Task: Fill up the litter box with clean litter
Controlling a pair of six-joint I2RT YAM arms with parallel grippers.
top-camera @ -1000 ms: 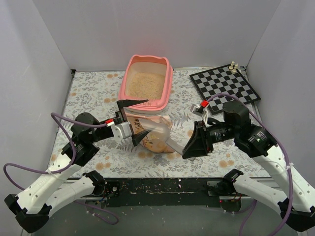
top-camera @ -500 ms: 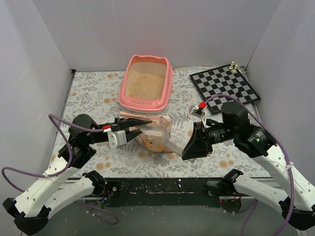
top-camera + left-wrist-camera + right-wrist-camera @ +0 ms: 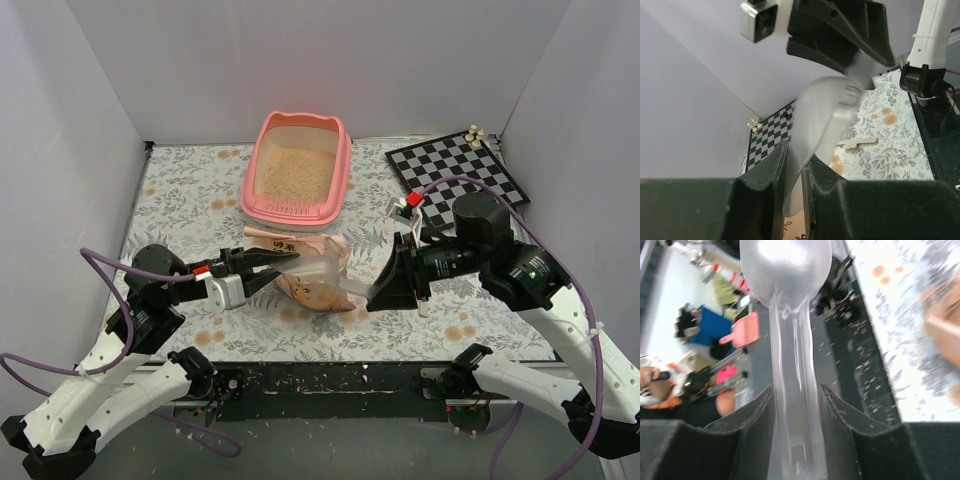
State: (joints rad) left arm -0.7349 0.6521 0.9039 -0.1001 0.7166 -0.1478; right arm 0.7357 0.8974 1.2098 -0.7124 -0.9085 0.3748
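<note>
Pink plastic rectangular litter box point(image 3: 290, 210) sitting at far centre of floral-print table cover point(image 3: 190, 190). Cat-ear bumps pointing toward back wall, slotted ledge facing the arms. Pale beige sand-like litter point(image 3: 297, 172) lying inside the box basin, mostly mid-tray.

Orange-tan printed plastic bag point(image 3: 315, 287) lying just in front of the slotted ledge, btwn the two arms, near the box but not seen touching it.

Left gripper point(image 3: 290, 263) reaching in from the left, fingers pointing right at the bag's upper edge. Wrist view: fingers pinching nearly together w/ a thin pale strip caught btwn them. Strip is blurred. Printed bag material is showing just below it, but it appears to be the rim of the clear scoop's bowl. Clenched on the scoop's bowl as far as I can tell.

Right gripper point(image 3: 378, 298) coming in from the right, angling down-left. It is grasping the handle of a clear plastic scoop point(image 3: 338, 275). Wrist view: both pads pressing the handle's sides, rounded bowl sticking out past the fingertips. From above, the bowl is hanging over the bag, caught btwn the left fingertips. Can't tell if the bowl is carrying any granules, too translucent and blurred.

Black-and-white chessboard point(image 3: 457, 175) lying at far right of the table, well apart from the box, w/ a few small pale pieces point(image 3: 474, 133) standing at its far corner.
</note>
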